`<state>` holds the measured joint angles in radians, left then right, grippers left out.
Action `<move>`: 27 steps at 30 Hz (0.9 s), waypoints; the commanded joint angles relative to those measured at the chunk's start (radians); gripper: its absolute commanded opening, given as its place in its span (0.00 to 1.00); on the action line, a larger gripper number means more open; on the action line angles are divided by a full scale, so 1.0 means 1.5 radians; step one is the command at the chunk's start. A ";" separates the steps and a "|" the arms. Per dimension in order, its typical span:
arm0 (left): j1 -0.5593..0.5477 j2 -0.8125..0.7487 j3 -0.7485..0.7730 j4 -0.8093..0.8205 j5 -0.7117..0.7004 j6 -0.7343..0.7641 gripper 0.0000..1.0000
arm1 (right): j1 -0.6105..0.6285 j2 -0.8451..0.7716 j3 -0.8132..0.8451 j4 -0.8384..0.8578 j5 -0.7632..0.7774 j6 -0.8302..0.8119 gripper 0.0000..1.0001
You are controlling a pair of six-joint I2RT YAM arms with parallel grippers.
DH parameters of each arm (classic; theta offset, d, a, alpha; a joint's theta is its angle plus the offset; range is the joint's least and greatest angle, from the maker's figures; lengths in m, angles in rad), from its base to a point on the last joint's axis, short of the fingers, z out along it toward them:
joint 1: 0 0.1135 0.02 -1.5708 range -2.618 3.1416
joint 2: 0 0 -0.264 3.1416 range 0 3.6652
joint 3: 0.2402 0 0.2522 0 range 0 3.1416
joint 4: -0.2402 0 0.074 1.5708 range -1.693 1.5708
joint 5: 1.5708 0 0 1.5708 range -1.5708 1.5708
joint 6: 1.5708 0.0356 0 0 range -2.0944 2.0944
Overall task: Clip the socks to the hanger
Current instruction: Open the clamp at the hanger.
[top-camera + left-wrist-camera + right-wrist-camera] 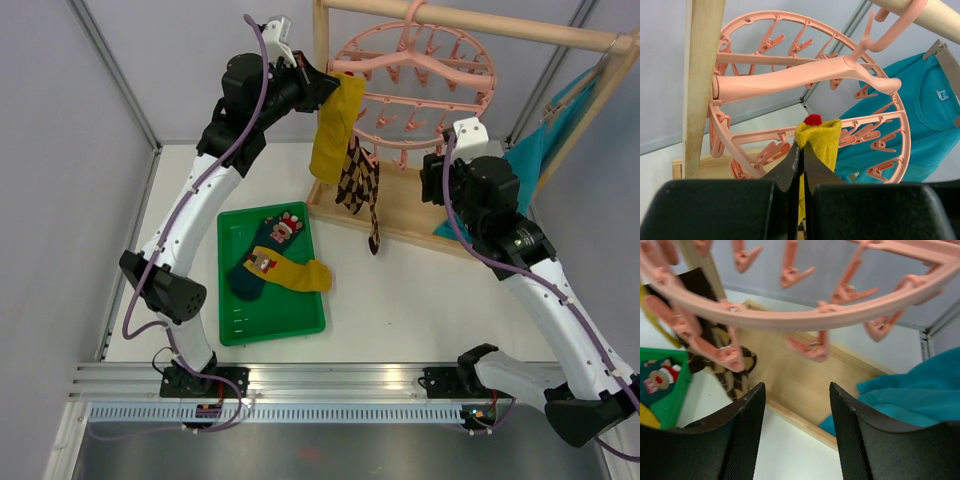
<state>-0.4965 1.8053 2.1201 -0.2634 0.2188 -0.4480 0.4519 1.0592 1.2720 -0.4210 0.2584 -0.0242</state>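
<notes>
The round pink hanger (415,85) hangs by its hook from the wooden rack's top bar. My left gripper (335,85) is shut on the cuff of a mustard-yellow sock (333,135) and holds it up at the ring's left rim; in the left wrist view the cuff (822,142) sits between my fingers, in front of the ring (790,75). A brown argyle sock (358,185) dangles from a clip beside it. One teal sock (268,250) and another yellow sock (300,272) lie in the green tray (275,325). My right gripper (796,392) is open and empty, just under the ring's near rim (805,317).
The wooden rack frame (321,60) stands on a wooden base board (410,222) at the back. A large teal cloth (535,150) hangs at the rack's right side, also seen in the right wrist view (910,395). Grey walls close in both sides.
</notes>
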 commanded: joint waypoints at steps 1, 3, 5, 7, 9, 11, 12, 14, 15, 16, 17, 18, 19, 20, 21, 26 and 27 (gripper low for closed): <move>0.006 0.010 0.031 -0.004 0.011 0.009 0.02 | -0.079 -0.004 0.009 0.033 -0.069 -0.006 0.61; 0.007 0.011 0.034 -0.003 0.014 0.009 0.02 | -0.092 -0.001 0.009 0.040 -0.096 -0.010 0.63; 0.008 0.011 0.034 -0.003 0.017 0.009 0.02 | -0.098 0.005 0.007 0.053 -0.111 -0.013 0.64; 0.009 0.010 0.034 -0.004 0.020 0.010 0.02 | -0.107 0.016 0.006 0.062 -0.126 -0.020 0.65; 0.009 0.010 0.034 -0.006 0.022 0.010 0.02 | -0.112 0.021 0.006 0.067 -0.144 -0.019 0.66; 0.010 0.010 0.034 -0.005 0.025 0.010 0.02 | -0.118 0.027 0.007 0.076 -0.152 -0.018 0.66; 0.010 0.010 0.034 -0.005 0.026 0.010 0.02 | -0.120 0.029 0.007 0.078 -0.154 -0.019 0.66; 0.010 0.009 0.034 -0.004 0.031 0.010 0.02 | -0.122 0.034 0.011 0.081 -0.152 -0.020 0.65; 0.010 0.010 0.034 -0.004 0.031 0.010 0.02 | -0.122 0.034 0.011 0.085 -0.153 -0.021 0.66; 0.010 0.010 0.034 -0.003 0.034 0.009 0.02 | -0.123 0.034 0.007 0.096 -0.154 -0.023 0.66; 0.009 0.009 0.034 -0.003 0.035 0.009 0.02 | -0.123 0.033 0.005 0.102 -0.157 -0.025 0.68; 0.009 0.009 0.033 -0.003 0.037 0.009 0.02 | -0.123 0.033 0.002 0.107 -0.158 -0.027 0.68; 0.010 0.007 0.033 -0.003 0.036 0.010 0.02 | -0.123 0.036 0.002 0.113 -0.157 -0.027 0.68; 0.010 0.007 0.033 -0.003 0.036 0.010 0.02 | -0.123 0.037 0.001 0.117 -0.156 -0.028 0.68; 0.010 0.007 0.033 -0.003 0.036 0.011 0.02 | -0.123 0.039 0.001 0.119 -0.157 -0.028 0.68; 0.011 0.005 0.034 -0.003 0.037 0.014 0.02 | -0.123 0.047 -0.004 0.139 -0.162 -0.026 0.69; 0.010 0.006 0.034 -0.003 0.037 0.015 0.02 | -0.124 0.049 -0.004 0.142 -0.161 -0.027 0.69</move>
<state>-0.4854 1.8214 2.1288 -0.2829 0.2466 -0.4480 0.2710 1.1183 1.2701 -0.2718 0.0376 -0.0536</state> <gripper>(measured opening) 0.030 0.687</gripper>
